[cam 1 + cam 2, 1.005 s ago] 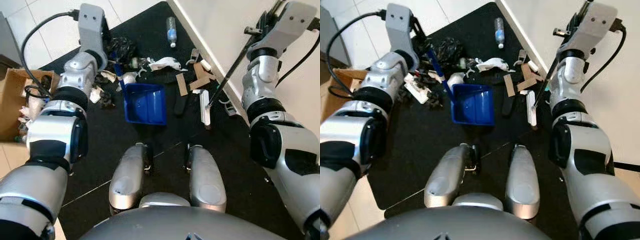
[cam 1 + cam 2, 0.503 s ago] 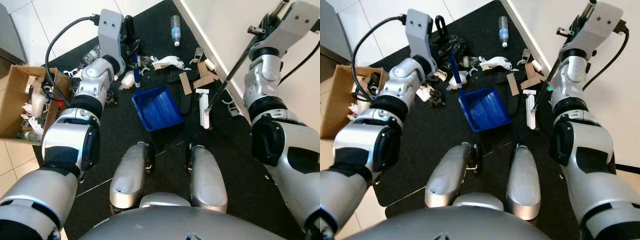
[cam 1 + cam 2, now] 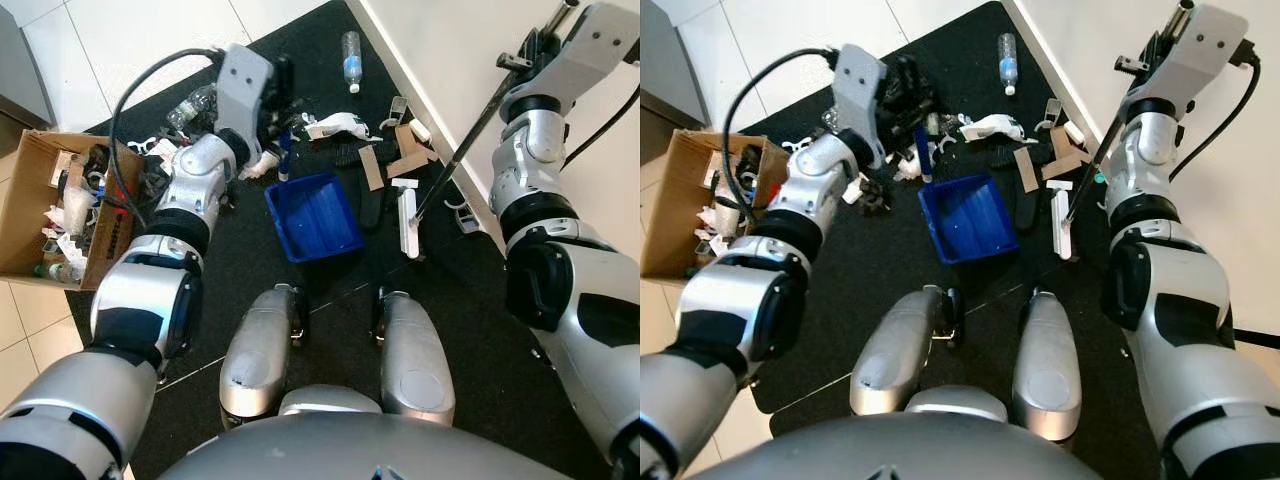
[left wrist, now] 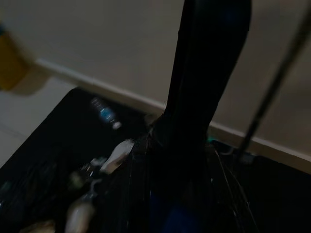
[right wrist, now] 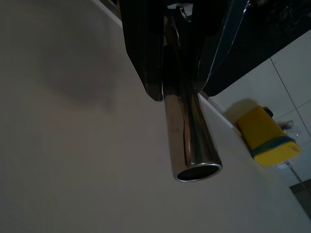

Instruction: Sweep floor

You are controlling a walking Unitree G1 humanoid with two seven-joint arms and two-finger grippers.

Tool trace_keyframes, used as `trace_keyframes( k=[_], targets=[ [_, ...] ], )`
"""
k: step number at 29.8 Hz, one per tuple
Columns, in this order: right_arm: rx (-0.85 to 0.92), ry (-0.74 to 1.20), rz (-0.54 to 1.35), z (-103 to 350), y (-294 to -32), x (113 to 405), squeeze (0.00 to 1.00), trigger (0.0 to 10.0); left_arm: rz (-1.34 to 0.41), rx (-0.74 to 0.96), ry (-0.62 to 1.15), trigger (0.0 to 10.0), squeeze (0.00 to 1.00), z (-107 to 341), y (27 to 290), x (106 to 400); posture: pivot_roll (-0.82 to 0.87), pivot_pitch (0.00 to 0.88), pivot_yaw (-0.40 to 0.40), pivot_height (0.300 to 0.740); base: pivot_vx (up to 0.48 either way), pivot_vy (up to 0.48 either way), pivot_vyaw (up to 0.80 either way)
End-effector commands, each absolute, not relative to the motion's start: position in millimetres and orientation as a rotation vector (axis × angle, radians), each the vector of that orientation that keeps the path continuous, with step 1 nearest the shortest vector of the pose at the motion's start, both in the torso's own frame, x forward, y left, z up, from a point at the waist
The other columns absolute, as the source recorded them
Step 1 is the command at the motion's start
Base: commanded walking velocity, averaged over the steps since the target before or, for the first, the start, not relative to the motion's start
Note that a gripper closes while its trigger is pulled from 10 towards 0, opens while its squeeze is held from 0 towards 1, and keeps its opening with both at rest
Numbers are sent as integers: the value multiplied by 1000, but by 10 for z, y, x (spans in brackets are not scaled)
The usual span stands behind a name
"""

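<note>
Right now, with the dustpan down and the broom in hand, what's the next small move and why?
Probably draw the broom head leftward toward the blue dustpan: cardboard scraps lie beside it, and the pan's interior looks bare.

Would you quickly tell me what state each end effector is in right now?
Left end effector: closed on the blue dustpan handle.
Right end effector: closed on the metal broom pole.

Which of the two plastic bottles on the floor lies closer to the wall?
The bottle with the blue label, lying by itself on the black mat near the baseboard. The other bottle lies at the mat's left edge, beside the left arm.
</note>
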State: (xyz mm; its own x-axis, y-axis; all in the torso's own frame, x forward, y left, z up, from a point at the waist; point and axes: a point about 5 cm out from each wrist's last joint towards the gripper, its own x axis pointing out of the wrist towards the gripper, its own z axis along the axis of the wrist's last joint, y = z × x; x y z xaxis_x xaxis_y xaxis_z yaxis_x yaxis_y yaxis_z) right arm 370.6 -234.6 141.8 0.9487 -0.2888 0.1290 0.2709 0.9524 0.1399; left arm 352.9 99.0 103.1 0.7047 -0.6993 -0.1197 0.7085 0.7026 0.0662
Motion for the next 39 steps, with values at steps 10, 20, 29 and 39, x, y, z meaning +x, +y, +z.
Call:
trace_keyframes(
  k=[10,20,29,39],
  targets=[
    [154,-90,-273,1300,-2307,3690,0,10000,-899,75,134,10000,0,849,712,3381,111,206,95,740,0,0,0],
    [168,-92,-254,1295,-2304,3688,0,10000,-1001,74,70,10000,0,881,617,3298,109,216,93,740,0,0,0],
    [170,-88,-243,1289,-2289,3690,0,10000,-1134,76,-65,10000,0,1033,364,3209,109,218,91,740,0,0,0],
    [167,-82,-234,1281,-2295,3688,0,10000,-995,198,-21,10000,0,912,465,3262,107,220,100,740,0,0,0]
  ],
)
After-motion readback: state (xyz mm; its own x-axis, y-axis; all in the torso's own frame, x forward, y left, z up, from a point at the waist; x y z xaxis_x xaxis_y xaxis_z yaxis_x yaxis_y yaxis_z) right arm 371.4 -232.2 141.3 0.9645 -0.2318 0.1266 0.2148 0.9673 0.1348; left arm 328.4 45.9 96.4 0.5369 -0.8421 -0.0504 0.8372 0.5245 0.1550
